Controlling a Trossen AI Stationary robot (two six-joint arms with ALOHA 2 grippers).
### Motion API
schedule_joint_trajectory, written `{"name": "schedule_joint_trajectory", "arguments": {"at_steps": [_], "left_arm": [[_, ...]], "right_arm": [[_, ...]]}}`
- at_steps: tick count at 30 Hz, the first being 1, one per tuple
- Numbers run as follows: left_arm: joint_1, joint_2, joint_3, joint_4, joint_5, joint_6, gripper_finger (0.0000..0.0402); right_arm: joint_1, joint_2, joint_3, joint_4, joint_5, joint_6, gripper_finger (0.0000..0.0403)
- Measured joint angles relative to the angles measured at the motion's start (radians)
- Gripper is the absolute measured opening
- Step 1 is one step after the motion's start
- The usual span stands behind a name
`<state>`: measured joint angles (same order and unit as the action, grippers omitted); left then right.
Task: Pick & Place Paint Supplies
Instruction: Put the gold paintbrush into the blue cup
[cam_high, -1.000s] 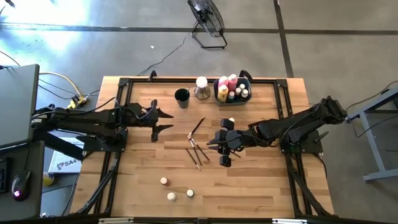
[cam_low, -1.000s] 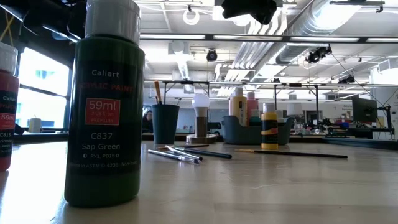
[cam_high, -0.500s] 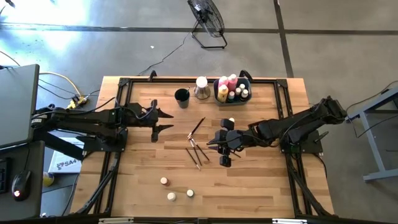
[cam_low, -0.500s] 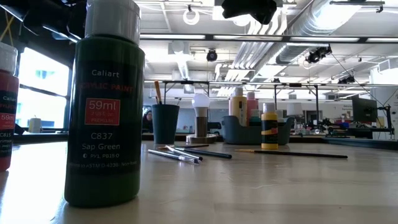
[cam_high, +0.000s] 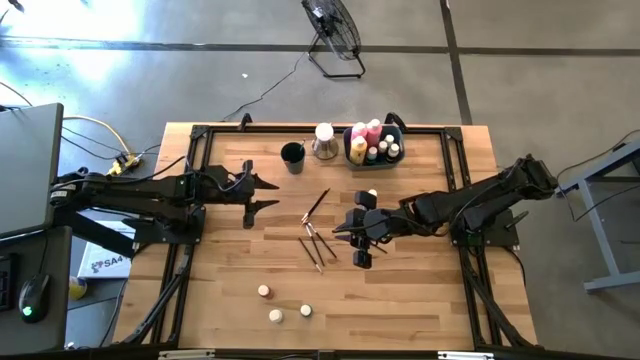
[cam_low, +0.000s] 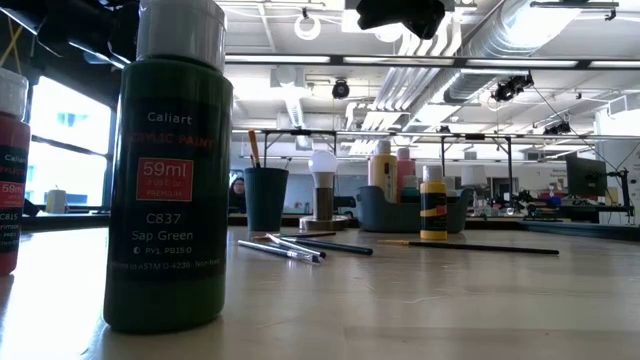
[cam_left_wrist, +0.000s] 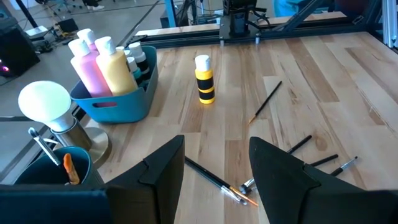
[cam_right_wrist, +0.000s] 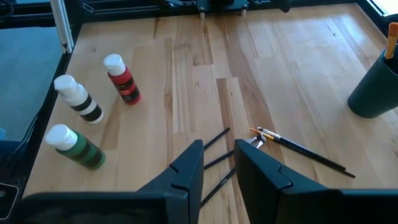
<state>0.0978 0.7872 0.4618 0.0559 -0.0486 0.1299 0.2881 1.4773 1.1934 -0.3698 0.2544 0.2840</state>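
With brushes (cam_high: 318, 240) scattered mid-bench near the bin (cam_high: 374, 143), the right end effector (cam_high: 358, 238) hovers just beside them, empty with a narrow gap, probably lining up a pick, while the left end effector (cam_high: 262, 194) waits open.

In the low view the green paint bottle (cam_low: 170, 165) stands so close that its cap is cut by the top edge, and it hides the desk (cam_low: 420, 300) behind it. The red bottle (cam_low: 10, 170) beside it is cut by the left edge (only a sliver shows). From above, the three bottles near the desk's front edge are too small to tell their colours. In the left wrist view the dark cup (cam_left_wrist: 53, 167) is partly hidden by that arm's own claw (cam_left_wrist: 214, 174). The bin (cam_left_wrist: 118, 99) hides the lower halves of its bottles.
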Motion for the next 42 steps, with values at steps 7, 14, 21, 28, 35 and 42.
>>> {"name": "schedule_joint_trajectory", "arguments": {"at_steps": [7, 14, 21, 28, 35, 42], "left_arm": [[0.000, 0.000, 0.000, 0.000, 0.001, 0.000, 0.0177], [0.000, 0.000, 0.000, 0.000, 0.001, 0.000, 0.0177], [0.000, 0.000, 0.000, 0.000, 0.001, 0.000, 0.0177], [0.000, 0.000, 0.000, 0.000, 0.002, 0.000, 0.0177], [0.000, 0.000, 0.000, 0.001, 0.006, 0.000, 0.0177], [0.000, 0.000, 0.000, 0.002, 0.005, 0.024, 0.0177]], "right_arm": [[0.000, 0.000, 0.000, 0.000, 0.000, 0.000, 0.0083], [0.000, 0.000, 0.000, 0.010, 0.000, 0.000, 0.0083], [0.000, 0.000, 0.000, 0.056, 0.000, -0.001, 0.0083], [-0.011, 0.000, 0.000, 0.097, -0.002, -0.007, 0.0083], [-0.037, 0.000, 0.043, -0.072, -0.002, 0.111, 0.0083], [-0.068, 0.009, 0.054, -0.111, -0.036, 0.137, 0.0083]]}}
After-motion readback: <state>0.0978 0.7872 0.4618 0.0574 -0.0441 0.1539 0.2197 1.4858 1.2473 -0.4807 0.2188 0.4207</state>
